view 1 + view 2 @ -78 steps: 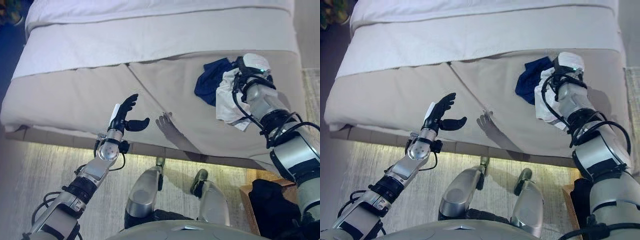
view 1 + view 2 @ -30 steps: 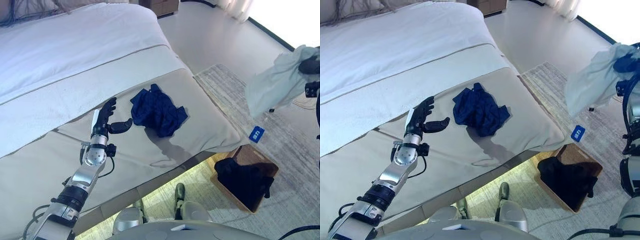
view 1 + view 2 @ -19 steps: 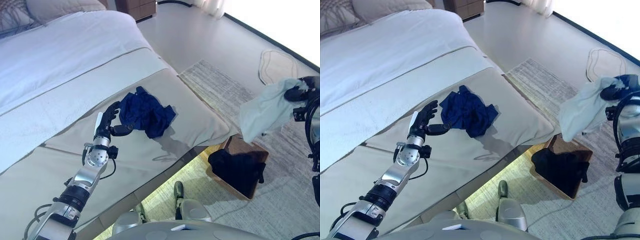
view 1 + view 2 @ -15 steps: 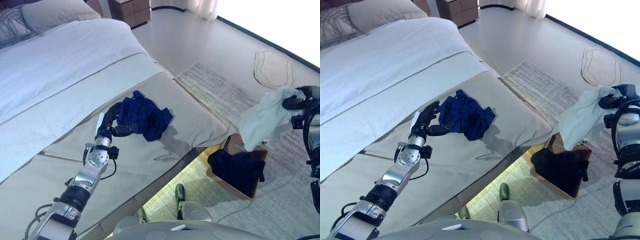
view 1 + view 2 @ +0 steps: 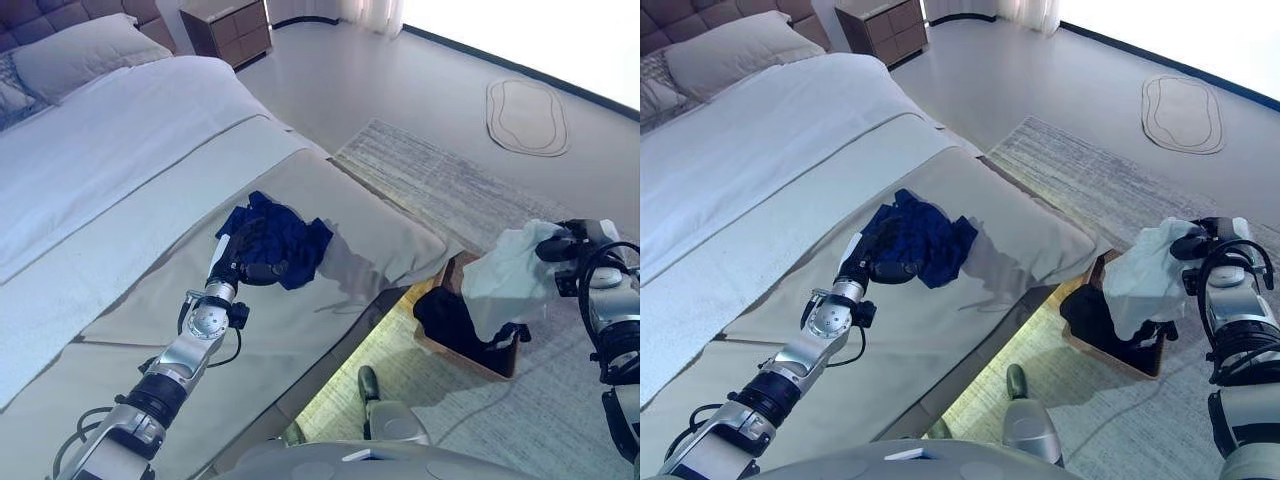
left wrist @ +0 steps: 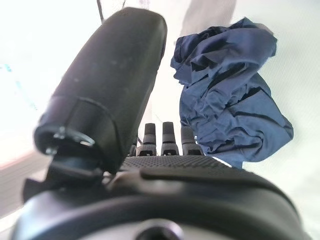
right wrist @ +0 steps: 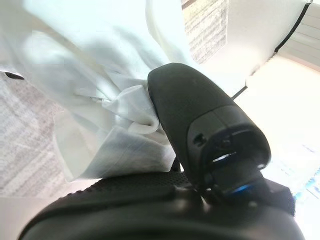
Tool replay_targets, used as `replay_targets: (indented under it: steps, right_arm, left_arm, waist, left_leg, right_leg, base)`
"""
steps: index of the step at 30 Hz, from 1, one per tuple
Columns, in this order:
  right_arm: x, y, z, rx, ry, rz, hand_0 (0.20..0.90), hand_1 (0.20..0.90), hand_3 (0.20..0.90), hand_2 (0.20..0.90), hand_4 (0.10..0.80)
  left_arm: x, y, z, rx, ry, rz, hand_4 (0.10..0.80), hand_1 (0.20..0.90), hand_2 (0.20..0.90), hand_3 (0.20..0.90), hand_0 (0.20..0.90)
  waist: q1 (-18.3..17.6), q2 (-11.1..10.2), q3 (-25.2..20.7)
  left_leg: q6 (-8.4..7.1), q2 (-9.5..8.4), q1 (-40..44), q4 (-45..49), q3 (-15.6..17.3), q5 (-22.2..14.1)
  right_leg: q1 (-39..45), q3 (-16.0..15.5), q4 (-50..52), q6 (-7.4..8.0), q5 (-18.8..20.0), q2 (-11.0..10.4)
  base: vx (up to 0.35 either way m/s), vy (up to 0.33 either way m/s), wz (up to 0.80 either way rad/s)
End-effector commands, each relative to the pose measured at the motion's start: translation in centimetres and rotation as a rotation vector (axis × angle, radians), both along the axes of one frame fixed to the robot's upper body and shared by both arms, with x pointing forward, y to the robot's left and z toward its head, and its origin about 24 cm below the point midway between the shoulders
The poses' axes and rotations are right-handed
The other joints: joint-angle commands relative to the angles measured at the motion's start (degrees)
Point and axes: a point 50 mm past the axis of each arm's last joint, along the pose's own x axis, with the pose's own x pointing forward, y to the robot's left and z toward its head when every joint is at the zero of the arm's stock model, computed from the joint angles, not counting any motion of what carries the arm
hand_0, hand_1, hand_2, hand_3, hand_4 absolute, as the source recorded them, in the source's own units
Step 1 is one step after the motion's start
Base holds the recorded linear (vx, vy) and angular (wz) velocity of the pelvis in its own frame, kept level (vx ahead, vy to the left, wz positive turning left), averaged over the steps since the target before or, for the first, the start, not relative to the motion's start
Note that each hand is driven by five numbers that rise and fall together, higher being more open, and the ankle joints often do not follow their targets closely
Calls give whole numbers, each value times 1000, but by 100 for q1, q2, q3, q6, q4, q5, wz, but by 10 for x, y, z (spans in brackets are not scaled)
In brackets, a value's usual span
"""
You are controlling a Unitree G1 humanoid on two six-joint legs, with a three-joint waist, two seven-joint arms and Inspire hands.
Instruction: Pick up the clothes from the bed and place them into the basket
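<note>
While the right hand [image 5: 1200, 243] hangs over the floor beside the bed, its thumb and fingers are clamped on a pale white crumpled cloth garment [image 5: 1143, 272]. That garment droops from the hand above a brown rectangular woven basket [image 5: 1118, 356], which stands on the grey striped rug [image 5: 1080, 170] just off the bed's foot-end corner. Dark black clothing [image 5: 1095, 315] already lies inside the basket.

Left hand [image 5: 238, 262] hovers above the beige bed cover [image 5: 940, 320] near the bed's side edge. Its fingers [image 6: 169, 135] extend straight, above the near edge of a crumpled navy-blue cloth garment [image 5: 272, 238]; nothing is grasped. The navy garment lies on the beige cover towards the foot-end corner.

White duvet [image 5: 760, 130] covers the head half of the bed.
</note>
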Motion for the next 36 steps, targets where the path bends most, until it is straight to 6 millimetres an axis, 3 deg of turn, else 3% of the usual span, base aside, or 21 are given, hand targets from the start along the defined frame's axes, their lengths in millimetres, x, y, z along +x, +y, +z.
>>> replay_targets:
  steps: [1,10,17,19,20,23,24,25,36]
  right_arm:
    - [13,-15,73,-168,-231,-2,300,300,200,300,100]
    - [11,-13,71,-229,-215,1,300,300,200,300,100]
    - [1,-27,76,-268,-210,-62,300,300,200,300,100]
    - [1,-28,80,-284,-220,-76,545,545,485,545,385]
    - [0,-29,81,-291,-225,-82,721,721,691,721,591]
    - [-2,-32,87,-332,-229,-104,716,716,686,716,586]
    - [-4,-34,89,-365,-225,-125,855,855,848,855,748]
    - [-5,-36,90,-377,-230,-140,900,900,900,900,800]
    - [-12,-41,110,-430,-288,-182,900,900,900,900,800]
  left_arm:
    - [15,-15,26,3,-149,-73,800,900,900,900,900]
    - [13,-19,28,-17,-166,-77,800,900,900,900,900]
    - [14,-19,33,-20,-186,-85,800,900,900,900,900]
    - [14,-20,33,-20,-189,-88,800,900,900,900,900]
    - [13,-20,34,-22,-190,-89,800,900,900,900,900]
    - [13,-21,34,-26,-198,-87,800,900,900,900,900]
    - [13,-21,34,-27,-199,-86,800,900,900,900,900]
    - [12,-22,34,-28,-200,-85,800,900,900,900,900]
    - [8,-18,30,-33,-183,-73,800,900,900,900,900]
  waist:
    - [40,206,-62]
    - [-46,497,247]
    - [-63,668,371]
    - [-68,700,395]
    - [-70,713,405]
    - [-75,744,413]
    - [-73,754,412]
    - [-76,761,410]
    - [-94,733,331]
  left_leg:
    - [-191,164,-256,254,-771,-456]
    - [-259,138,-424,216,-718,-398]
    - [-326,164,-524,210,-699,-345]
    - [-343,169,-535,220,-696,-341]
    - [-346,169,-540,228,-701,-343]
    - [-352,166,-549,228,-705,-345]
    - [-355,166,-556,222,-709,-339]
    - [-357,166,-553,207,-710,-331]
    - [-379,190,-526,198,-702,-318]
  right_leg:
    - [226,-224,107,188,-548,71]
    - [32,-200,70,178,-543,44]
    - [-57,-252,73,173,-553,9]
    - [-66,-266,77,167,-557,-3]
    - [-63,-271,77,163,-563,-7]
    - [-71,-277,80,158,-576,-10]
    - [-75,-274,80,157,-580,-8]
    - [-79,-270,81,158,-581,-3]
    - [-24,-290,85,140,-620,21]
  base:
    - [-42,-2,-3]
    - [-15,-38,-1]
    - [2,-30,-3]
    - [0,0,0]
    - [0,0,0]
    - [0,0,0]
    - [0,0,0]
    - [0,0,0]
    - [0,5,1]
